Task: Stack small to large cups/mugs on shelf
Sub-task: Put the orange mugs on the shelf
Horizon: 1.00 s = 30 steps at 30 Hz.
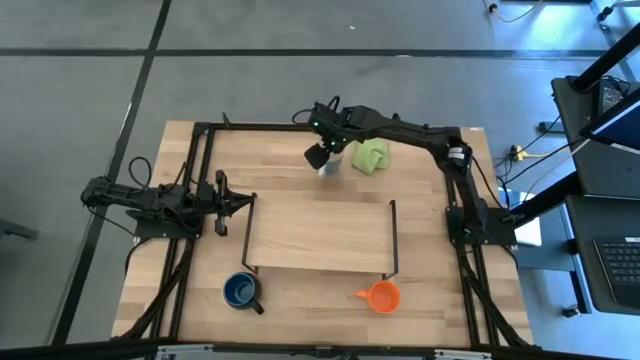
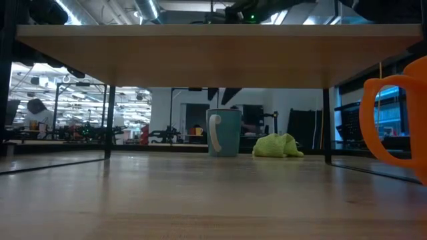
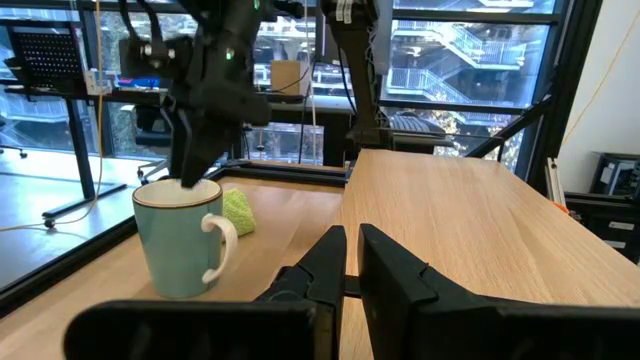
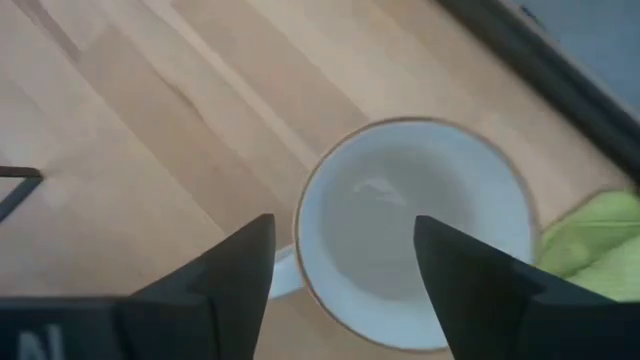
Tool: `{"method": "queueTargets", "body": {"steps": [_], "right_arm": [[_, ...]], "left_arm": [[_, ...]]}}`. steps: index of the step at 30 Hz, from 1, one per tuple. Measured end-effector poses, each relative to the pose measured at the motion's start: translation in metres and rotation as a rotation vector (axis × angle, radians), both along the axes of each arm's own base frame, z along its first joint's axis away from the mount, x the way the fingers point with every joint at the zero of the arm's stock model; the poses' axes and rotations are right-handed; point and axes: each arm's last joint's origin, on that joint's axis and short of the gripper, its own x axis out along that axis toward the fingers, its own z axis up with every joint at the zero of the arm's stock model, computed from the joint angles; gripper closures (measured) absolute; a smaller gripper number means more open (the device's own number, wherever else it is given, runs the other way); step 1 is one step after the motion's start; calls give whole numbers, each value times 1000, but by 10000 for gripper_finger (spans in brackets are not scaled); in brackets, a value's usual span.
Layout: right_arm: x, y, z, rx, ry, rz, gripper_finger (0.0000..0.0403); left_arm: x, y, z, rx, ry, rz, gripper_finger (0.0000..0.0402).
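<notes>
The teal mug (image 1: 328, 169) stands upright on the table beyond the shelf's far edge; it also shows in the low view (image 2: 223, 132) and the left wrist view (image 3: 180, 240). My right gripper (image 4: 345, 228) is open just above its rim. One finger (image 4: 470, 275) is over the mug's hollow and the other (image 4: 225, 275) is outside, by the handle (image 4: 285, 275). The light-wood shelf (image 1: 320, 235) is bare. The dark blue mug (image 1: 240, 290) and the orange mug (image 1: 382, 296) stand on the table near its front edge. My left gripper (image 1: 245, 200) is shut at the shelf's left end.
A lime-green cloth (image 1: 371, 155) lies bunched just right of the teal mug. The shelf's black rails (image 1: 393, 235) stand at its two short ends. The black frame (image 1: 300, 127) runs along the table's edges.
</notes>
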Motion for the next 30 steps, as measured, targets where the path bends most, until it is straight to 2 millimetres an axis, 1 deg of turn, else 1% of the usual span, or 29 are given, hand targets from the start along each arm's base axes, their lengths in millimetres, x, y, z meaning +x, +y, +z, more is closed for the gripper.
{"method": "queueTargets", "body": {"steps": [2, 5, 9, 14, 22, 30], "right_arm": [[4, 5, -4, 2, 6, 14, 163], [7, 13, -3, -3, 3, 31, 163], [11, 18, -7, -26, 12, 48, 163], [18, 24, -20, -32, 36, 73, 163], [19, 18, -23, -127, 73, 80, 163], [17, 11, -23, -138, 73, 83, 163]], "left_arm": [[0, 0, 0, 0, 0, 0, 376], [0, 0, 0, 0, 0, 0, 376], [0, 0, 0, 0, 0, 0, 376], [0, 0, 0, 0, 0, 0, 376], [0, 0, 0, 0, 0, -1, 376], [0, 0, 0, 0, 0, -2, 376]]}}
